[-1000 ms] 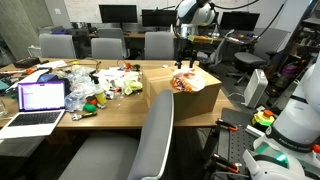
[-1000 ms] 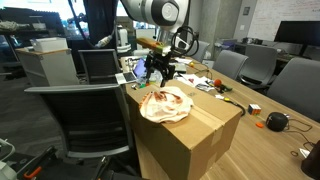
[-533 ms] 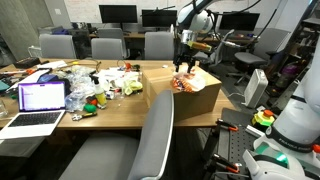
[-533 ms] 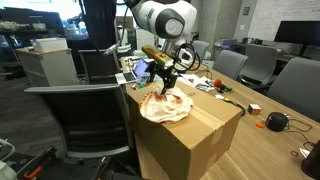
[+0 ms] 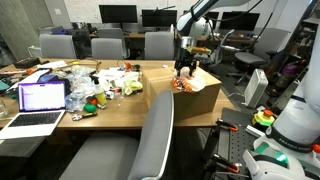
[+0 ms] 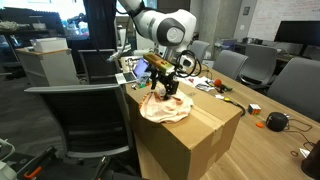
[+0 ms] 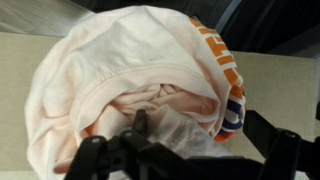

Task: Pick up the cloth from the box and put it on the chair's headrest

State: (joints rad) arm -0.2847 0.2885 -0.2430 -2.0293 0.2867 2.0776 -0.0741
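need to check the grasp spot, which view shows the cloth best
The wrist view: the cloth fills the frame, folds and striped trim clear. In both exterior views the cloth is a small heap on the box under the hand.

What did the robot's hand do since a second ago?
The gripper came down from above the box to the cloth, jaws open. It has not grabbed anything yet. The cloth, the box and the chair stayed where they were.
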